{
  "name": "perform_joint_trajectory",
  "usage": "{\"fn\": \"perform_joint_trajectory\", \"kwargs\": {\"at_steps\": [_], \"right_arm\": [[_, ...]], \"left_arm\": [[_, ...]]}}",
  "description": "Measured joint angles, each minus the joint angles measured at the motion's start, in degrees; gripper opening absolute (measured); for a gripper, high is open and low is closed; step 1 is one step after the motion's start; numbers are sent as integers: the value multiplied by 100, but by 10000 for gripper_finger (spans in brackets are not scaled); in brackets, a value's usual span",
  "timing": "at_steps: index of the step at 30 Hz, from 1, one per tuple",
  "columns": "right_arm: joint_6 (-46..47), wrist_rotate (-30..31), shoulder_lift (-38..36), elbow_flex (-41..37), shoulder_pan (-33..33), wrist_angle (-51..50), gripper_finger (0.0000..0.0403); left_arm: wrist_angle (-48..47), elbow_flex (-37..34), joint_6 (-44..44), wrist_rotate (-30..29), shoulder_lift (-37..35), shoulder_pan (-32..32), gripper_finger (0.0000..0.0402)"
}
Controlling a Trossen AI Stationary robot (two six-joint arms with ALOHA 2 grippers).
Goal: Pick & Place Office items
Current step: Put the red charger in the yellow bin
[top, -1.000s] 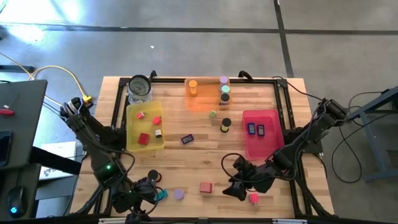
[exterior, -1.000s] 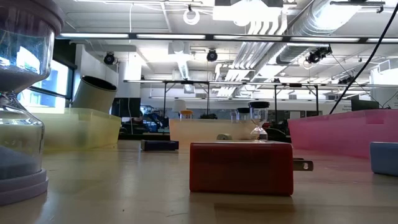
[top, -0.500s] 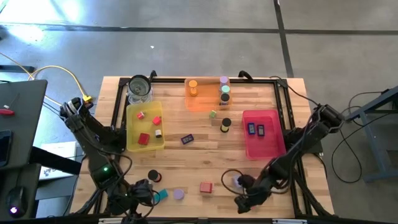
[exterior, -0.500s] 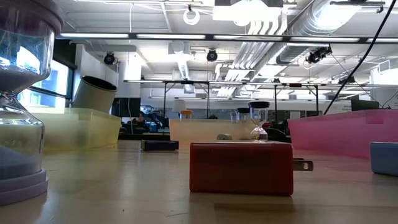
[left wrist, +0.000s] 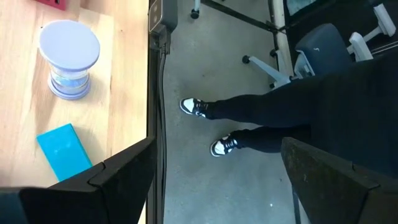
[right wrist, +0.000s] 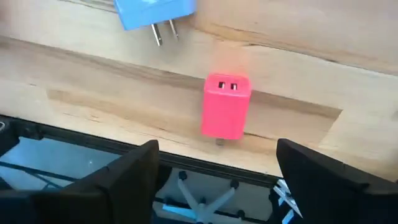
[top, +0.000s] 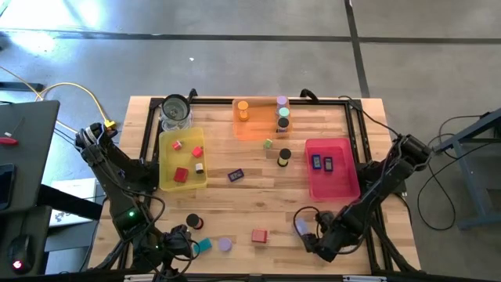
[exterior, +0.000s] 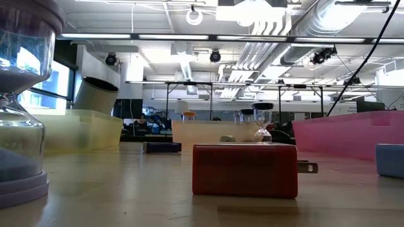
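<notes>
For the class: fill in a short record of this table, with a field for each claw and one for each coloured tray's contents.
Left claw: open, empty, at the table's front left
Right claw: open, empty, front right, facing a red block
Yellow tray: holds red blocks
Pink tray: two dark-blue blocks
Orange tray: holds an orange cylinder
</notes>
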Motion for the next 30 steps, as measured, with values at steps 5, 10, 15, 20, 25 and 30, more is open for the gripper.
{"fn": "perform_joint_trajectory", "kwargs": {"at_steps": [5, 10, 15, 20, 25, 30], "right_arm": [[50, -18, 101, 0, 13, -9, 313], [40, -204, 492, 2, 16, 26, 313], [6, -178, 878, 2, 2, 123, 313], [-181, -348, 1113, 2, -11, 312, 313], [-239, -373, 1219, 2, -10, 331, 307], [-306, -343, 1222, 2, -13, 331, 265]], "left_arm": [[4, 0, -12, -27, 0, 2, 335], [6, 0, -72, -31, 0, 2, 335], [9, 0, -68, -31, 0, 2, 335], [11, 0, -63, -35, 0, 2, 335], [15, 0, -61, -48, 0, 2, 335], [17, 0, -60, -47, 0, 2, 335]]}}
